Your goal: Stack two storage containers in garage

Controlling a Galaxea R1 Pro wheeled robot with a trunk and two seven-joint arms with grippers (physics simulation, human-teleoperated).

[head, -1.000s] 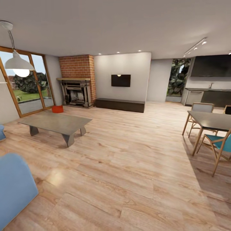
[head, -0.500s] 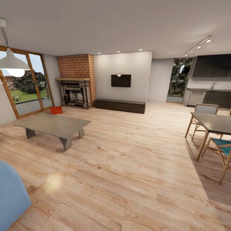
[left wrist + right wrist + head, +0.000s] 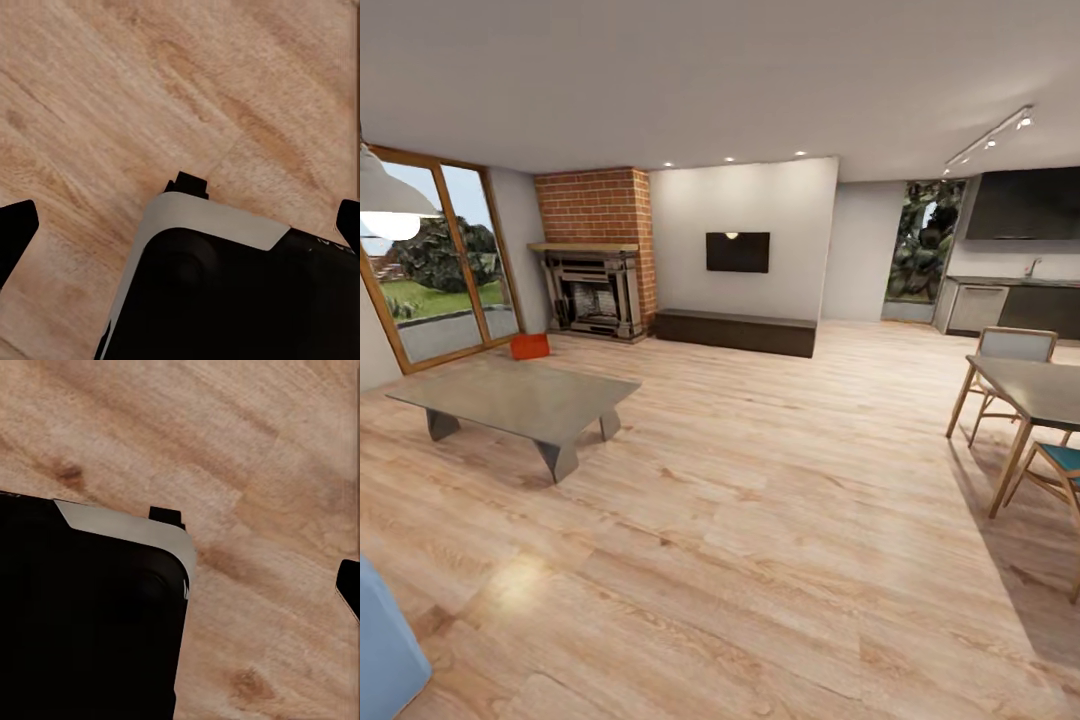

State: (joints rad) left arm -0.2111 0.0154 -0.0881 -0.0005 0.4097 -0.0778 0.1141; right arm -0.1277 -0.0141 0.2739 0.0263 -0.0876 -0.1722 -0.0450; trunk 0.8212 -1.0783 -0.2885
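Observation:
A small red-orange storage container (image 3: 530, 346) sits on the light wood-plank floor of the living room, far off at the left, between the brick fireplace (image 3: 596, 250) and the glass doors. The second container is out of view. In the left wrist view my left gripper (image 3: 180, 232) hangs over the planks and the robot's dark base, its fingertips (image 3: 15, 232) wide apart and holding nothing. One dark fingertip (image 3: 349, 589) of my right gripper (image 3: 180, 592) shows at the picture's edge in the right wrist view, also over planks and base.
A low grey coffee table (image 3: 520, 400) stands at the left between me and the container. A blue sofa corner (image 3: 385, 645) is close at the lower left. A dining table (image 3: 1035, 390) with chairs (image 3: 1010, 350) stands at the right. A long dark cabinet (image 3: 735, 332) lies under the TV (image 3: 737, 252).
The camera has moved forward into the room: the coffee table and sofa have slid towards the left edge, the dining table towards the right. Nothing in the room has itself moved.

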